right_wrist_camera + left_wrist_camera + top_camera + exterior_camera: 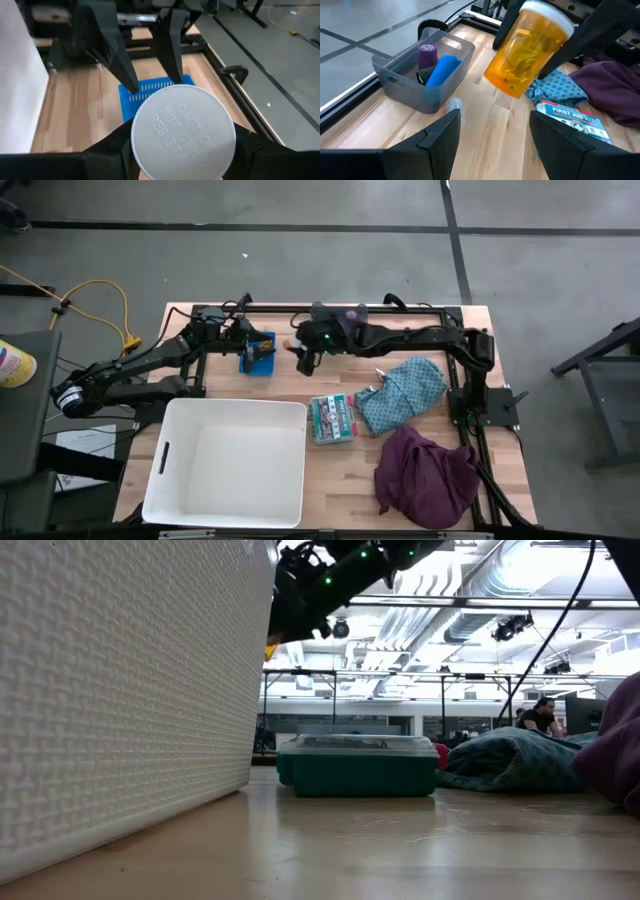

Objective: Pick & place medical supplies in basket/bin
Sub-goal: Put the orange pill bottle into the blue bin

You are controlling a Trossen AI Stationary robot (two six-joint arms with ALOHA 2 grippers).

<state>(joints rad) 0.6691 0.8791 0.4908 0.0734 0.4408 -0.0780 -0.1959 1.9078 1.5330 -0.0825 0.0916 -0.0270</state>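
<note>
My right gripper (305,360) is shut on an orange bottle (527,55) with a white cap (182,132), held above the table just right of a small blue basket (258,352). A clear grey bin holds a purple roll (427,54) and a blue roll (442,70). My left gripper (494,120) hangs open above the blue basket, facing the bottle. A teal patterned cloth (405,392) and a maroon cloth (425,475) lie on the right of the table. My right gripper pinches the orange bottle between its two fingers (585,35), on the bottle's sides near the cap end (555,22). The cap faces back toward the wrist. The bottle is lifted clear and tilted, its bottom (507,85) slanting down toward the table.
A large white bin (225,460) stands at the near left; in the low view its wall (120,690) fills the left. A green first aid kit (332,418) lies between the bin and the teal cloth. A black frame (400,308) runs along the far edge.
</note>
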